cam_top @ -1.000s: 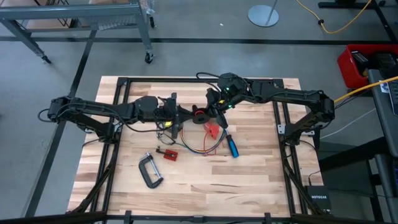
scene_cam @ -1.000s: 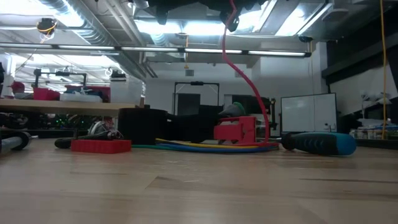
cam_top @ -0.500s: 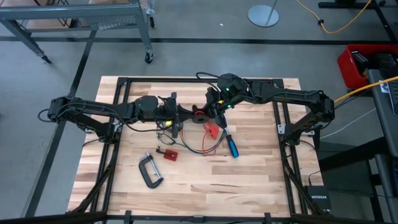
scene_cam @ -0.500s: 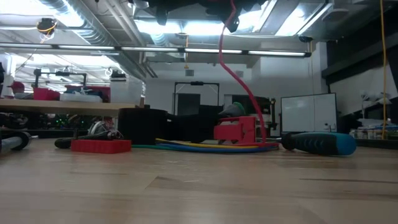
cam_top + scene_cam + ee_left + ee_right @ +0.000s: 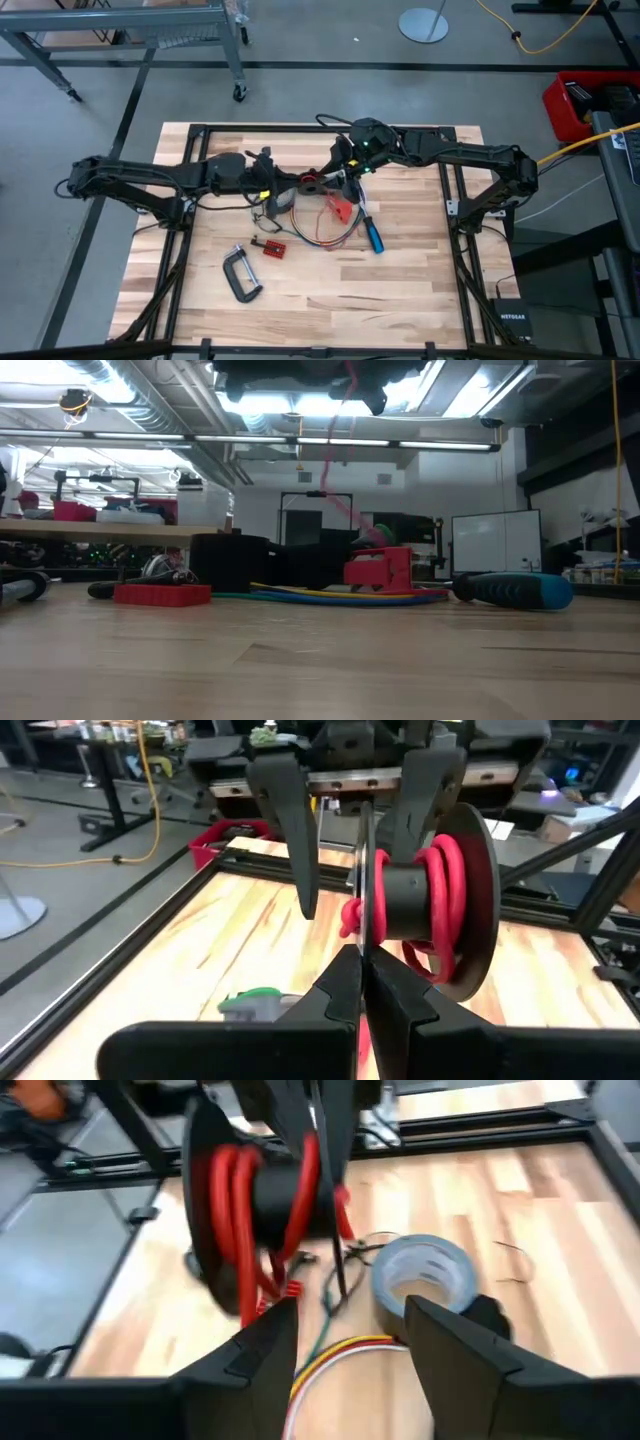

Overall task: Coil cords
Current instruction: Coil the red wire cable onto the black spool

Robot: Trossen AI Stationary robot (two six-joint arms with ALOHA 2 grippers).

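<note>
— Spool [image 5: 313, 184] hangs mid-bench from above; why do we keep it there?
— Our left claw [image 5: 300, 186] pinches its flange so the red cord [image 5: 322, 212] trails down to the bench [image 5: 420, 270].
— And low down?
— The multicoloured cord [image 5: 330, 596] lies flat beside the red block [image 5: 378, 570].
— Left wrist?
— Claw clamped on the spool's disc [image 5: 366, 890].
— Right wrist?
— Our right claw [image 5: 350, 1330] gapes, holding nothing, tape roll [image 5: 425, 1272] ahead.

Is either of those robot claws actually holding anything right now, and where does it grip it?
Yes. The left gripper is shut on the black spool wound with red cord, pinching its thin flange. The right gripper stands open, holding nothing.
</note>
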